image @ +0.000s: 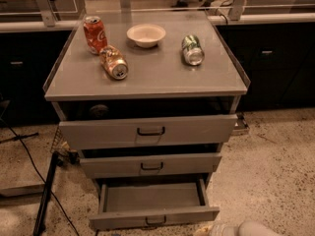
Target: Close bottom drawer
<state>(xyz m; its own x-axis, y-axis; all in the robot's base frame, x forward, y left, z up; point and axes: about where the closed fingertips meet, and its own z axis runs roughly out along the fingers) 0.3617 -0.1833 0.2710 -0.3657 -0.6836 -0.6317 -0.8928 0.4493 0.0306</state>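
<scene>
The bottom drawer [153, 215] of the grey metal cabinet [147, 75] stands pulled out towards me. Its shallow grey tray [152, 196] shows and looks bare. A small black bar handle [155, 221] sits at the centre of its narrow front. The middle drawer [150, 165] and the top drawer [147, 131] are each pulled out a little. My gripper [246, 229] shows only as a pale rounded shape at the bottom edge. It is just right of the bottom drawer's front corner and apart from the handle.
On the cabinet top stand an upright red can [94, 33], a tipped orange can [113, 62], a white bowl [146, 35] and a tipped green can [192, 49]. Dark cabinets run behind. A black cable and stand leg [45, 200] lie on the speckled floor to the left.
</scene>
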